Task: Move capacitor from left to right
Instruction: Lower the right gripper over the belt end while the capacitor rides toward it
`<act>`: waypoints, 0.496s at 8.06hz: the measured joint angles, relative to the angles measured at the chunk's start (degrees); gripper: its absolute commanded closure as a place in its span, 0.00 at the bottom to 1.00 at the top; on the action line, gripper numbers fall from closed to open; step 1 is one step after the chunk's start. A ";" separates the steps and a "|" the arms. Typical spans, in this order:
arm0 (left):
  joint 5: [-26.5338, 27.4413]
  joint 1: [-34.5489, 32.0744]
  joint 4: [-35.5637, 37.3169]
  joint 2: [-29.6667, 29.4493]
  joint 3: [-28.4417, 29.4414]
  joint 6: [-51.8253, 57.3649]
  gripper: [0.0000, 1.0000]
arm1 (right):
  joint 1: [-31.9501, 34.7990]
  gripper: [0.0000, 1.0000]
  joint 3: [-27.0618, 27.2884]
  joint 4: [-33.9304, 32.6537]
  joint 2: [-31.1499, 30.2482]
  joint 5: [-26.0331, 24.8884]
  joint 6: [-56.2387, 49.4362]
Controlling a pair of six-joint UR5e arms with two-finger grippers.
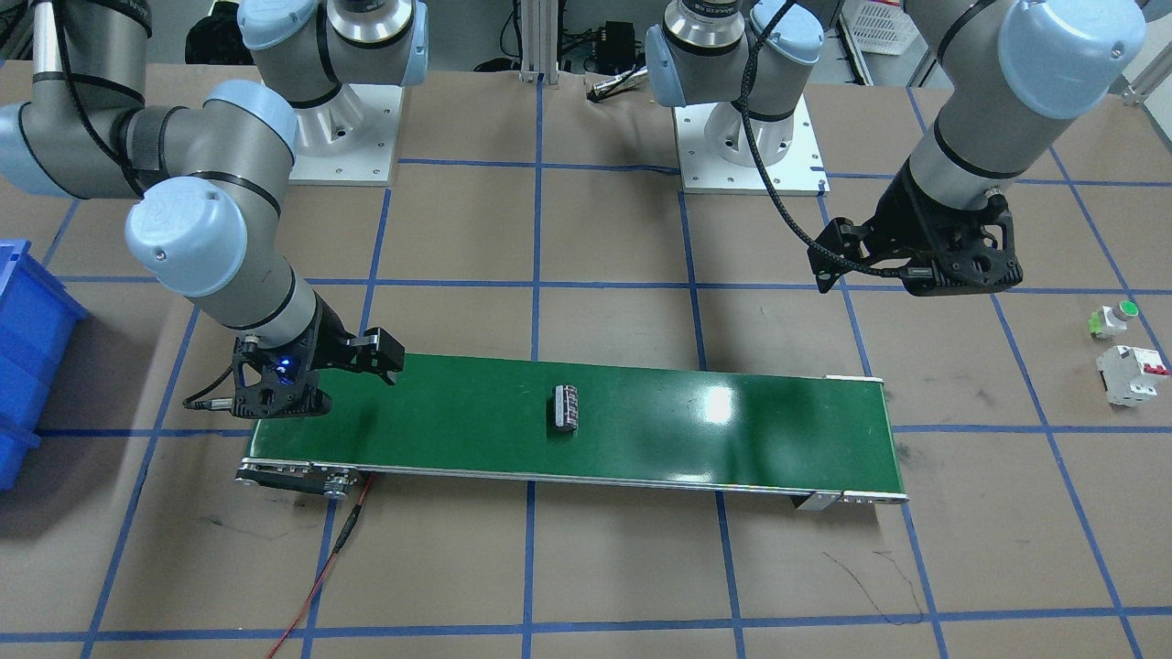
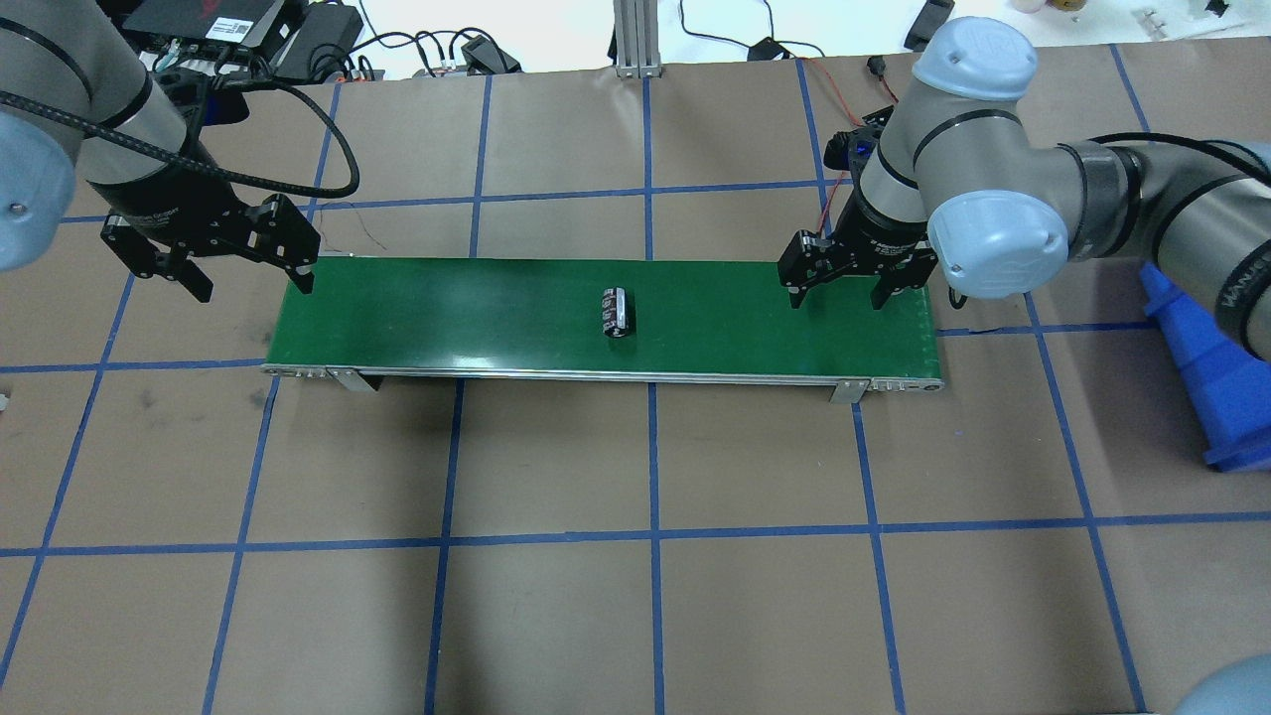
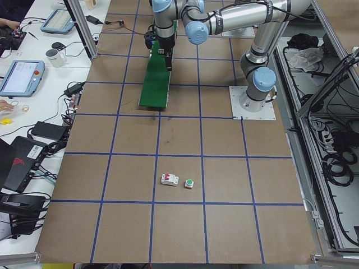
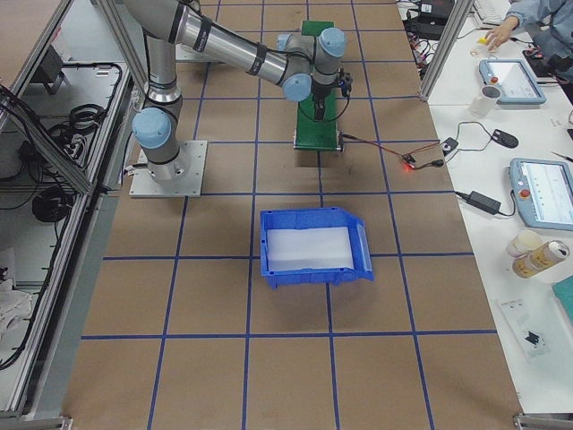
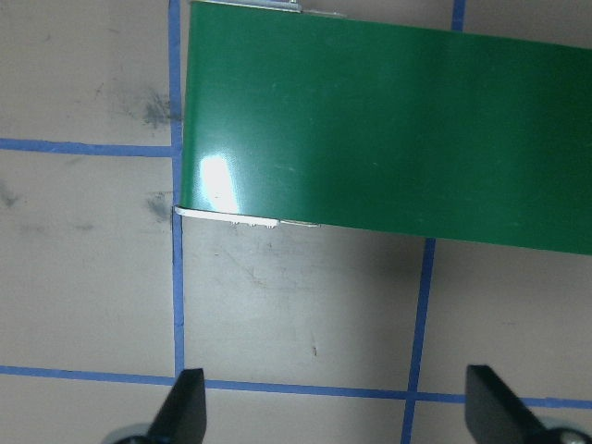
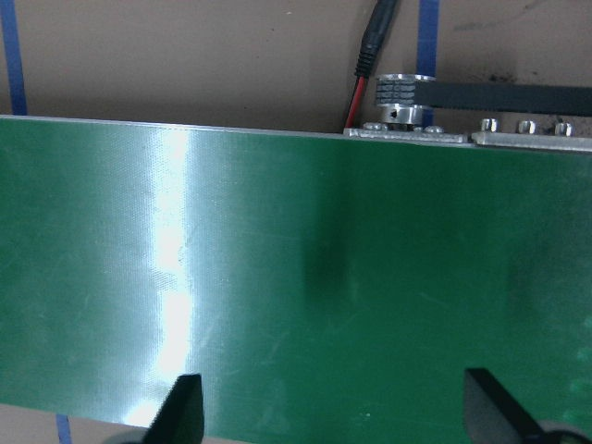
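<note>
The capacitor (image 1: 566, 407), a stubby dark cylinder with pale markings, lies on its side at the middle of the green conveyor belt (image 1: 732, 430); it also shows in the overhead view (image 2: 617, 311). My left gripper (image 2: 253, 283) is open and empty, hovering just off the belt's left end (image 5: 338, 407). My right gripper (image 2: 839, 295) is open and empty above the belt's right end, with only bare belt between its fingers in the right wrist view (image 6: 333, 412). Both grippers are well apart from the capacitor.
A white circuit breaker (image 1: 1131, 373) and a green-capped push button (image 1: 1115, 318) sit on the table beyond the belt's left end. A blue bin (image 4: 313, 246) stands beyond the right end. A red wire (image 1: 320, 577) trails from the belt's motor end.
</note>
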 measured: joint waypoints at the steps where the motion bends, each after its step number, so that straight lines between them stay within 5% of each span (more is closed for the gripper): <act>1: 0.01 -0.01 -0.03 -0.01 -0.04 0.00 0.00 | 0.02 0.01 0.01 -0.30 0.13 0.00 0.01; 4: 0.01 -0.02 -0.04 -0.01 0.04 -0.01 0.00 | 0.04 0.03 0.07 -0.62 0.37 0.09 0.08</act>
